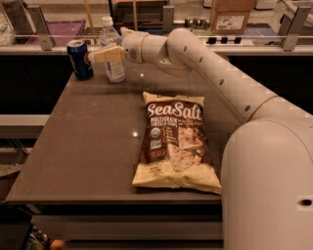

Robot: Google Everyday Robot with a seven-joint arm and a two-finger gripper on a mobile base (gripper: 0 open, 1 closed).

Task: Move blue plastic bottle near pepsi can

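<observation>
At the 3 to 5 o'clock side of the view, the robot's pale body (269, 185) fills the near corner. Its thick arm (215, 73) rises from it and reaches toward 11 o'clock across the back of the table.

The table (88, 146) is a dark brown slab that takes up the middle of the view. Its far edge meets a counter with rails.

Near the table's centre, a little toward 4 o'clock, a chip bag (176, 141) lies flat. It is brown and cream, with "Sea Salt" printed across its top. It is well apart from the drinks at the back.

At the table's far left corner, about 11 o'clock, the bottle (116, 71) stands upright on the surface. It is clear, with a white cap and a pale label. The can (80, 59) stands upright just beside it, at the bottle's 9 o'clock. It is dark blue with a round logo and a silver rim, and it is shorter than the bottle. A narrow gap shows between the two.

The gripper (102, 53) is at the arm's end, level with the bottle's middle. It crosses in front of the bottle, and its cream tip points at the can. It is open and does not clamp the bottle.

On the counter behind, at 1 o'clock, a cardboard box (232, 14) stands.
</observation>
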